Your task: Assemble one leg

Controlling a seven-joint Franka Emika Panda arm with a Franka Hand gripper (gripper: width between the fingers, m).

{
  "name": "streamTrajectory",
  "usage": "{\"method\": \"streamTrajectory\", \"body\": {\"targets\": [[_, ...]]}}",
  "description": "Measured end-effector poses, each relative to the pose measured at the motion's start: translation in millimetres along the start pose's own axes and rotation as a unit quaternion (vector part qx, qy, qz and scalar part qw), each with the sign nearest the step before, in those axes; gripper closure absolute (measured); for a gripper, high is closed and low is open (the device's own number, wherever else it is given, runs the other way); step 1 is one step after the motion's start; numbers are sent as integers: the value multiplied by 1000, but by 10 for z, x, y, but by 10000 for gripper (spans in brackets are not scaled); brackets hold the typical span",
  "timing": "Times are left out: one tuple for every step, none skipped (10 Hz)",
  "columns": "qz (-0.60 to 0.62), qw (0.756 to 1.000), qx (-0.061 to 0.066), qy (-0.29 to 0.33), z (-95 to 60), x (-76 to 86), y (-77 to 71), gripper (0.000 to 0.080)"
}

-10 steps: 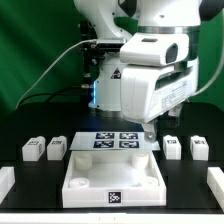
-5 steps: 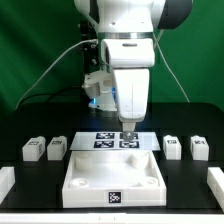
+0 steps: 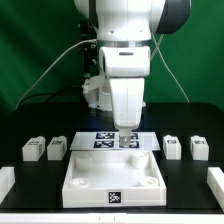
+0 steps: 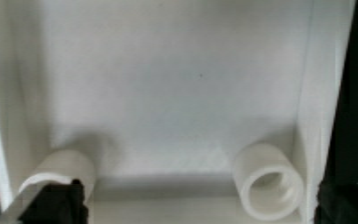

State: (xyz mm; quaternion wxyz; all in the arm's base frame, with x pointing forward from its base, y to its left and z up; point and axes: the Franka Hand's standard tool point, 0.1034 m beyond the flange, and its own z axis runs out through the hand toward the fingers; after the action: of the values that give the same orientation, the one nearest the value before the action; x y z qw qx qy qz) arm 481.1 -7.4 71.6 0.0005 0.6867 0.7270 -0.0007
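Four legs, small white blocks with black-and-white tags, stand on the black table: two at the exterior view's left [image 3: 33, 149] [image 3: 57, 148] and two at its right [image 3: 172, 147] [image 3: 199, 147]. The large white square panel [image 3: 80, 182] lies in front, rim up. My gripper [image 3: 124, 138] hangs over the panel's far edge, apart from every leg. In the wrist view the gripper [image 4: 202, 205] is open and empty, its dark fingertips [image 4: 51, 204] wide apart, above the panel's inner face [image 4: 185, 90] with two round posts [image 4: 268, 178] [image 4: 59, 168]. No leg shows in the wrist view.
The marker board [image 3: 98, 140] lies flat just behind the panel, under the gripper. White bracket pieces stand at the table's front corners, one at the exterior view's left [image 3: 5, 181] and one at its right [image 3: 215, 180]. A green curtain hangs behind the arm.
The arm has swung from the exterior view's right back to the middle and turned straight. The gripper now hangs over the panel's far edge, slightly lower. Nothing was picked up.
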Motion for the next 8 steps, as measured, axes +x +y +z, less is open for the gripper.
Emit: {"method": "streamTrajectory", "body": {"targets": [[2, 1000, -1, 3, 167, -36, -224, 150], [10, 1000, 8, 8, 350, -66, -383, 150], [18, 1000, 18, 12, 530, -104, -456, 150], [24, 999, 24, 15, 610, -143, -500, 150], [29, 999, 28, 16, 645, -173, -527, 150], [32, 999, 29, 16, 656, -171, -535, 150], [32, 999, 29, 16, 656, -172, -535, 150], [32, 999, 29, 16, 658, -172, -536, 252]]}}
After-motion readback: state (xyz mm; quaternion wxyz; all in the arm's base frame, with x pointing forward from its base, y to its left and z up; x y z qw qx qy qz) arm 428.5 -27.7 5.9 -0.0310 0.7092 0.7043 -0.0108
